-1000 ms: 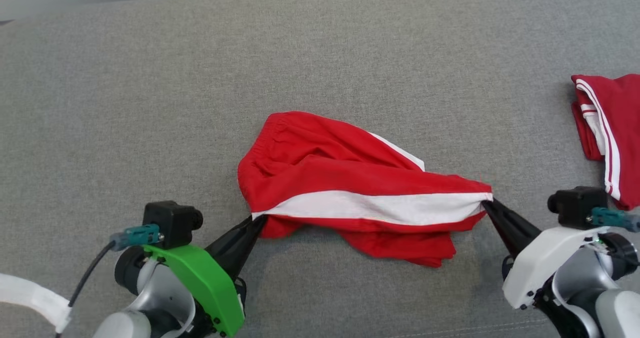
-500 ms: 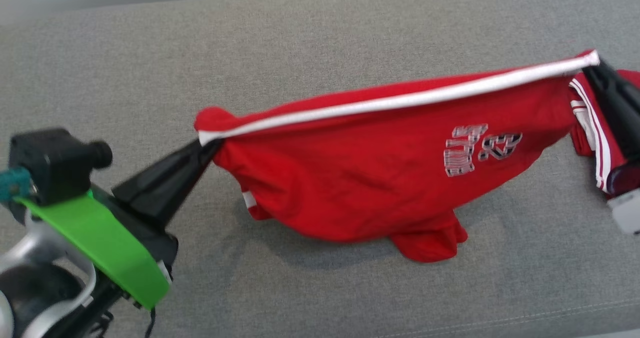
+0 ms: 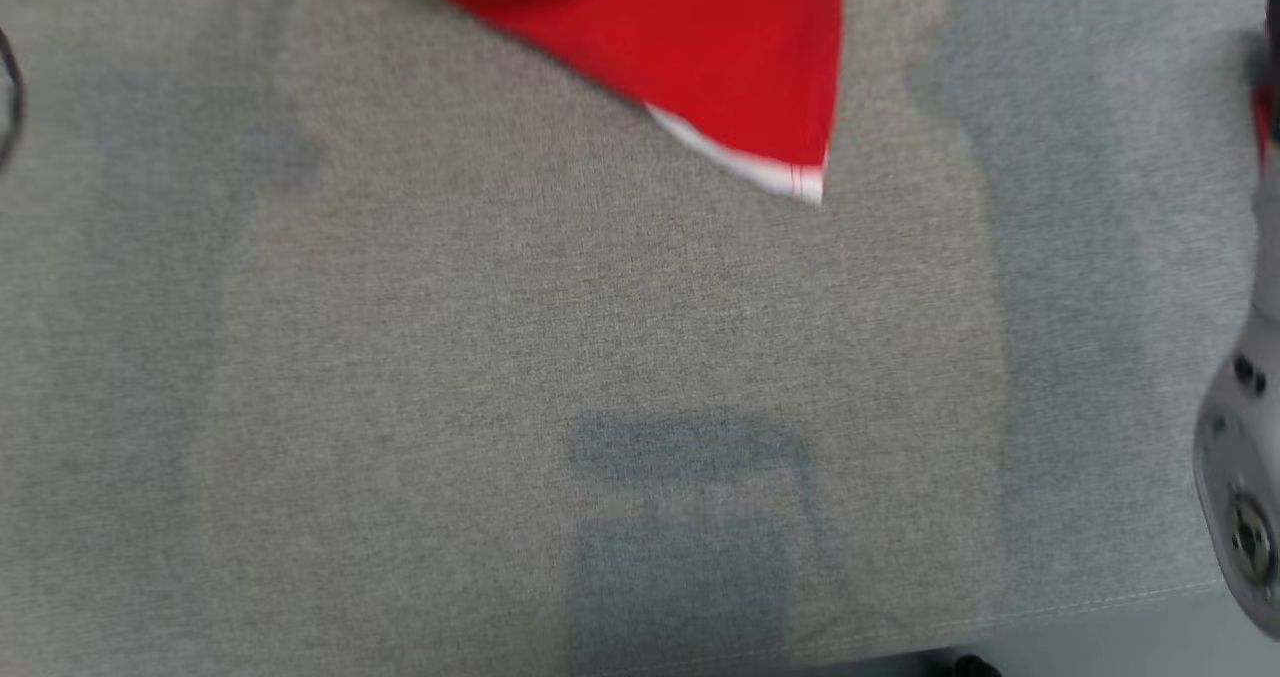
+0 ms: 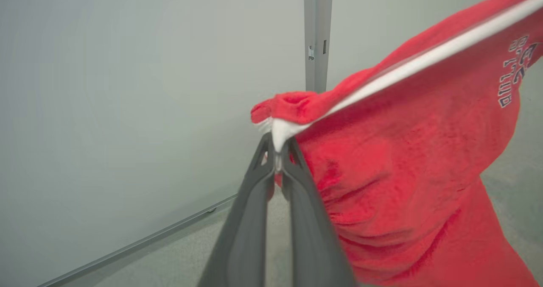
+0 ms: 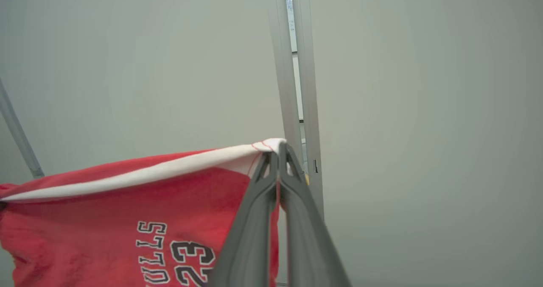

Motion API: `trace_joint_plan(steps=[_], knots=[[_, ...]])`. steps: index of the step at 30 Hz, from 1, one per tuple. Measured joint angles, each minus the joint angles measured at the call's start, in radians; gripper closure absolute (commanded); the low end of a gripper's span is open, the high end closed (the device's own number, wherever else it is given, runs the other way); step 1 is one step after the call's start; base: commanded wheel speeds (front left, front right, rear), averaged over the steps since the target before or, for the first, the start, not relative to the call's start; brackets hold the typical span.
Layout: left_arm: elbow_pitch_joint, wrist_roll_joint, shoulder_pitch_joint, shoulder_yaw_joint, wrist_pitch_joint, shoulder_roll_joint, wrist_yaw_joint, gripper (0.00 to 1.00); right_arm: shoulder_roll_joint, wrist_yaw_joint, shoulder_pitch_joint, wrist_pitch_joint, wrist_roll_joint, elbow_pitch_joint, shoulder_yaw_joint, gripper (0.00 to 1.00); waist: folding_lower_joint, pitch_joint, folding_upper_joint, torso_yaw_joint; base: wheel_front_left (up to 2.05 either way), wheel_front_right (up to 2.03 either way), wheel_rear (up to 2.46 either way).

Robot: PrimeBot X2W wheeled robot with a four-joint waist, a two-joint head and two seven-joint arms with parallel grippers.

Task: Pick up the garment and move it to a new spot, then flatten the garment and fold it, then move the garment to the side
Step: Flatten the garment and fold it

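Observation:
The garment is a pair of red shorts with a white side stripe and printed lettering, held up in the air and stretched between both grippers. My left gripper is shut on one end of the white stripe. At the stripe's other end my right gripper is shut on the corner. In the head view a lower corner of the red shorts hangs down from the top edge above the grey surface.
A pale wall with a vertical metal post stands behind the lifted garment. Part of my right arm runs along the right edge of the head view, and a thin strip of red shows there too.
Both grippers have lifted the shorts off the grey surface, from lying there, to hanging spread low, to high enough that just a corner hangs into view. The head camera has also shifted.

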Motion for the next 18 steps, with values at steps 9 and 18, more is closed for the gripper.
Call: trace_joint_plan(steps=[9,18], knots=[[0.341,0.203,-0.319,-0.084,-0.603,-0.044,-0.012,1.0,0.124,0.003,-0.377,-0.381,-0.184,0.359,-0.097,1.0,0.0,0.153,0.0,-0.018,0.0,0.0,0.0],[0.538,0.151,-0.307,-0.249,-0.832,-0.014,-0.01,1.0,0.117,-0.001,-0.297,-0.462,-0.1,0.44,0.034,1.0,-0.0001,0.262,0.0,-0.037,0.0,0.0,0.0]])
